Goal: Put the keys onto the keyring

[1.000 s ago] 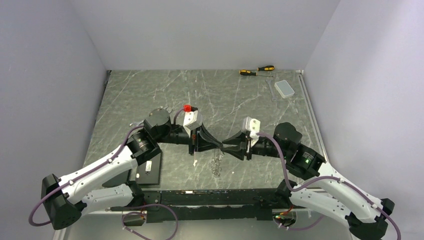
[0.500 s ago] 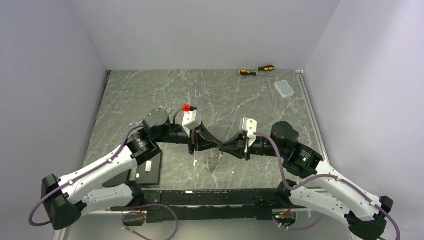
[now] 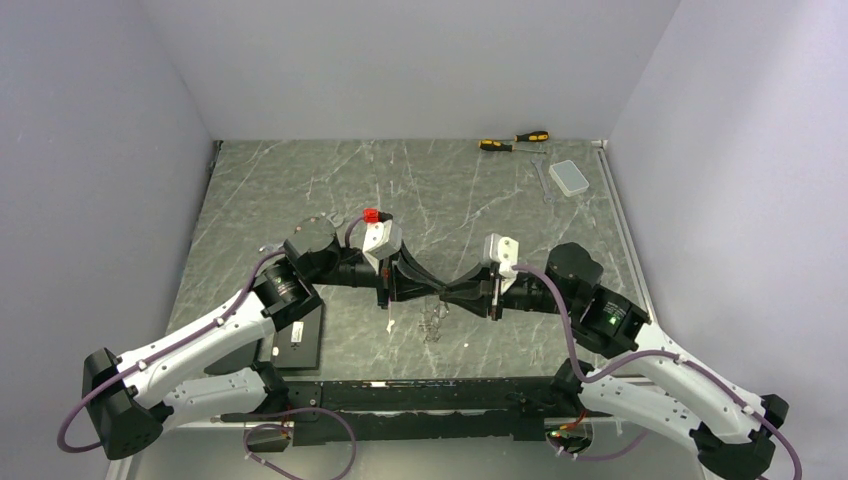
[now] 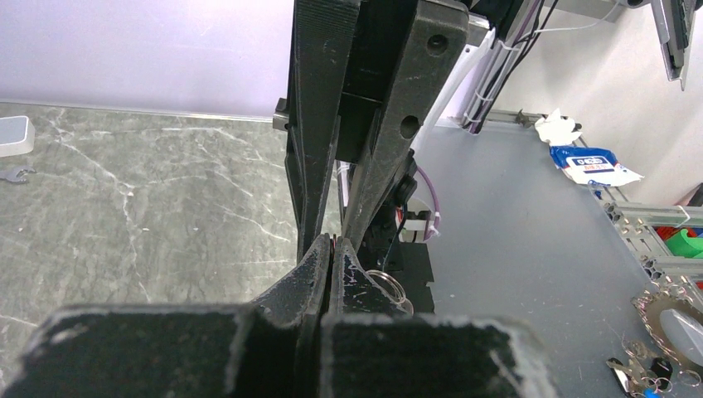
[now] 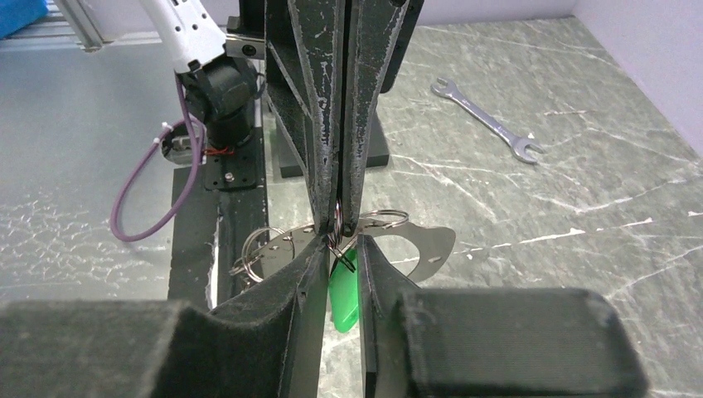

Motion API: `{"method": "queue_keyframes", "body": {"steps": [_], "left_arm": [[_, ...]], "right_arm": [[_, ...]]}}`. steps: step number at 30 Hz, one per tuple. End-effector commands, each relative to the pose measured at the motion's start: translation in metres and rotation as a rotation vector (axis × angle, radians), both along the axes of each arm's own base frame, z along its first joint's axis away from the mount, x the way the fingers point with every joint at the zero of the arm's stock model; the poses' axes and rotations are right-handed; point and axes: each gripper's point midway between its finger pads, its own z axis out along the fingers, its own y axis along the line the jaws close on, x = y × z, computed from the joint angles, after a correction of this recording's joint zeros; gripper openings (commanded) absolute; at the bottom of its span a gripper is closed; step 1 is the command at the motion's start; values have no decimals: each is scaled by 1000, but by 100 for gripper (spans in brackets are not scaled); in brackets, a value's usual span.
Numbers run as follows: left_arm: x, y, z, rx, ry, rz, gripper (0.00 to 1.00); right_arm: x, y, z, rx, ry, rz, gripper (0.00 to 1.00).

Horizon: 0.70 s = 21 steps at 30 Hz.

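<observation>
Over the middle of the table my two grippers meet tip to tip. My left gripper [image 3: 436, 290] is shut, and in the right wrist view its fingertips [image 5: 340, 217] pinch a small wire loop of the keyring. The keyring [image 5: 424, 242] is a thin curved metal plate carrying several small split rings. It hangs below the tips [image 3: 432, 322]. From the pinched loop dangles the key, its green head [image 5: 344, 290] showing. My right gripper [image 5: 340, 242] has narrowed its jaws onto that head. In the left wrist view my left gripper [image 4: 332, 246] is shut, with one split ring [image 4: 390, 283] beside it.
A silver wrench [image 3: 543, 182] and a clear small box [image 3: 571, 178] lie at the back right. Two yellow-and-black screwdrivers [image 3: 513, 142] rest by the back wall. A flat black box [image 3: 300, 340] sits under my left arm near the front edge.
My right gripper's jaws have narrowed around the green key head. The right arm pushed left toward the left gripper, then eased back slightly. The hanging keyring has risen a little.
</observation>
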Motion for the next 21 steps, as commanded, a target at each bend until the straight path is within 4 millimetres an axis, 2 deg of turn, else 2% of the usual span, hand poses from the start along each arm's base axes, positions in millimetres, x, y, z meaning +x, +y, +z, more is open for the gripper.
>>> {"method": "queue_keyframes", "body": {"steps": [1,8,14,21], "left_arm": [[-10,2,23,-72,-50,-41,0],[-9,2,23,-76,-49,-42,0],[-9,1,21,-76,-49,-39,0],[-8,3,17,-82,-52,-25,0]], "right_arm": [[0,-2,43,108,-88,-10,20],[0,-2,44,113,-86,-8,16],[0,-2,46,124,-93,-10,0],[-2,-2,46,134,-102,-3,0]]}}
